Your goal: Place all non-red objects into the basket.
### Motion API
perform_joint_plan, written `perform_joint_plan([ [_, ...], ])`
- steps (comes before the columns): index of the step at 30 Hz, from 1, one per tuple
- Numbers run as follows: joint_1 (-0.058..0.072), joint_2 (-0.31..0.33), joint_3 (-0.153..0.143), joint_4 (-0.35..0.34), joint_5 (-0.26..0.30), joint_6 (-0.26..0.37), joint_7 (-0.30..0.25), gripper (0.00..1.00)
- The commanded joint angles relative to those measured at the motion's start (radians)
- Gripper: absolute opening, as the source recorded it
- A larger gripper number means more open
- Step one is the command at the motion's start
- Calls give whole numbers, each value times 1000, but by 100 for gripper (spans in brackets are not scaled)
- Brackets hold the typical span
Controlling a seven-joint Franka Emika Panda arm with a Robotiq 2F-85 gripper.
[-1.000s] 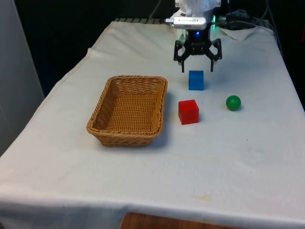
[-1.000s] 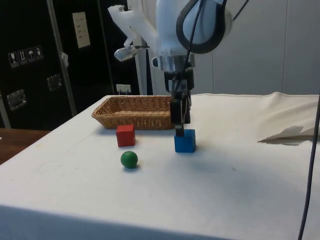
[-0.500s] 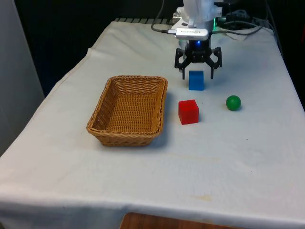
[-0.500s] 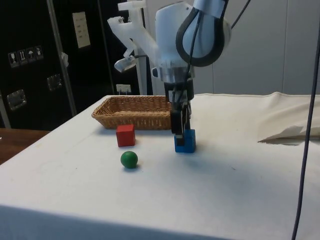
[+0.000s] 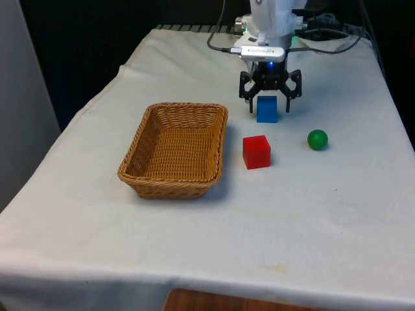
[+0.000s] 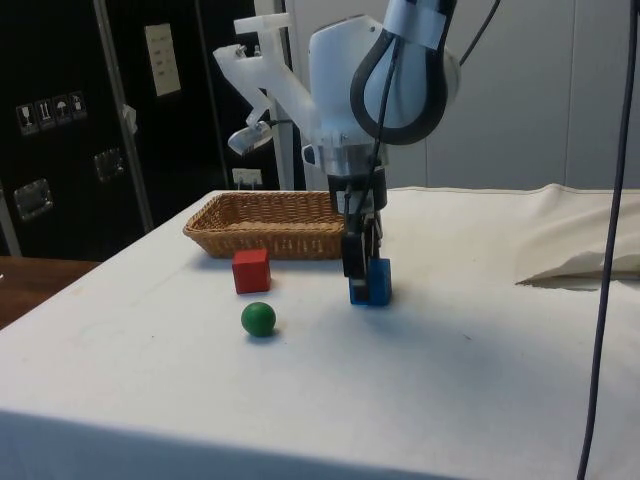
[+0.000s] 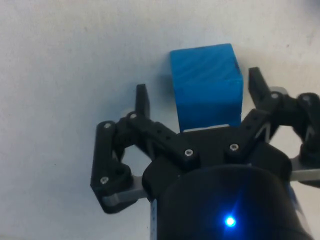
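Between the fingers: blue cube (image 7: pixel 206 85) | pincer (image 7: pixel 197 97) spread, seemingly not touching it

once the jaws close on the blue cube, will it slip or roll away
Probably neither. The blue cube has flat faces and sits flat on the cloth, so it should stay put, unlike the green ball. It looks rigid, likely wood or plastic. The open gripper straddles it, though off-centre in the wrist view, so it may shift slightly.

table (image 5: pixel 194 246): white cloth | behind: dark cabinets (image 6: pixel 60 120), pale wall (image 6: pixel 520 90) | front: black curtains (image 5: pixel 97 39)
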Motion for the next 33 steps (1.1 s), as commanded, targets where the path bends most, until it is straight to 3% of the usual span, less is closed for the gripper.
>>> perform_joint_plan([
  [1, 1, -1, 1, -1, 1, 6, 1, 89],
  [9, 1, -2, 0, -1, 0, 3, 2, 3],
  [20, 0, -3, 0, 1, 0, 0, 0, 1],
  [21, 2, -36, -6, -4, -7, -24, 2, 1],
  [33, -3, -145, -14, -6, -18, -126, 2, 1],
])
